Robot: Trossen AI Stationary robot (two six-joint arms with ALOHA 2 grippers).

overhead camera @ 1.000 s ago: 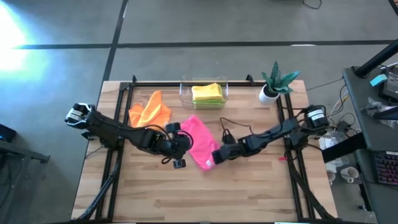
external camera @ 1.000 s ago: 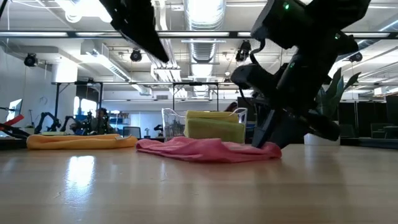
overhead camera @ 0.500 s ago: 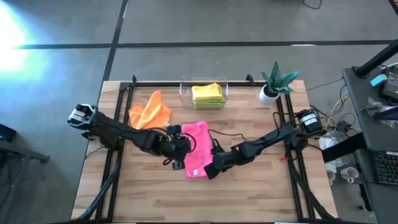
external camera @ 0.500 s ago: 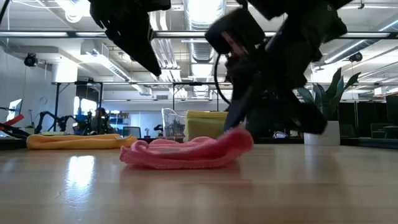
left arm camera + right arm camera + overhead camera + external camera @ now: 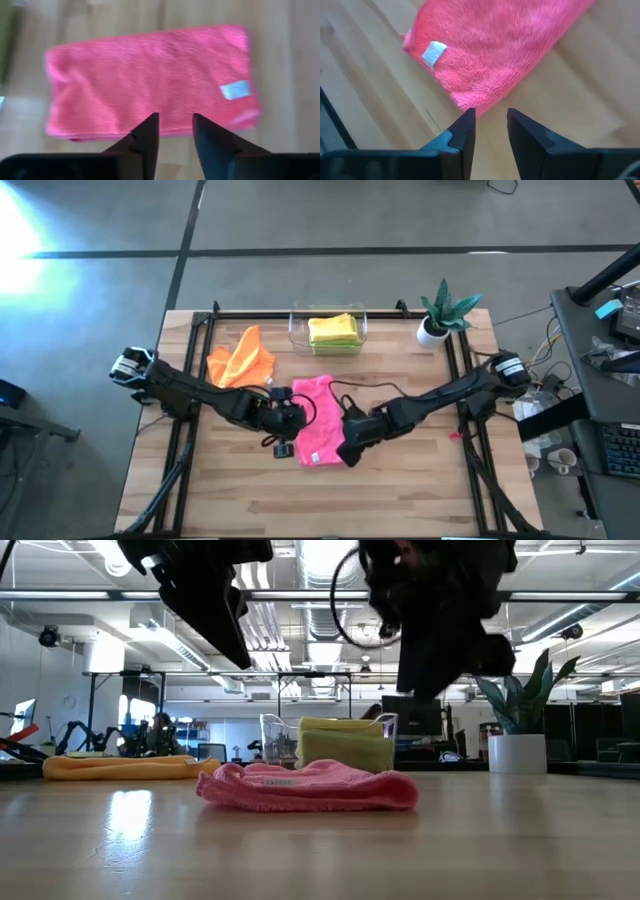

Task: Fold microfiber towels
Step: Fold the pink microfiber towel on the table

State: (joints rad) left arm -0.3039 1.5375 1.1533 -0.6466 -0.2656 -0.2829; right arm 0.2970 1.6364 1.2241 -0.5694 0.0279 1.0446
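We see the pink towel (image 5: 318, 420) lying folded into a narrow rectangle near the middle of the wooden surface (image 5: 400, 490), long axis running front to back in the high view. White tag (image 5: 235, 90) faces up near one short end. In the low view the pink towel (image 5: 308, 786) sits as a low, slightly lumpy double layer flat on the surface.

Left end effector (image 5: 281, 420) hovers just beside the towel's left edge. Left wrist view: its fingers (image 5: 146, 137) are parted with a small gap, nothing between them, towel below and ahead. So released.

Right end effector (image 5: 352, 442) sits just beside the towel's right edge near the front corner. Right wrist view: fingers (image 5: 464, 131) apart, empty, with the towel corner (image 5: 470, 107) just ahead of the tips and bare wood under them. Also released. In the low view both arms hang above the towel without touching it.

Orange towel (image 5: 240, 356) lies crumpled at the back left of the surface, well apart from the pink one. A clear bin (image 5: 299, 338) at the back centre holds a stack with a yellow towel (image 5: 332, 327) on top and a lime green towel (image 5: 335, 343) under it. Potted plant (image 5: 442, 313) stands at the back right.
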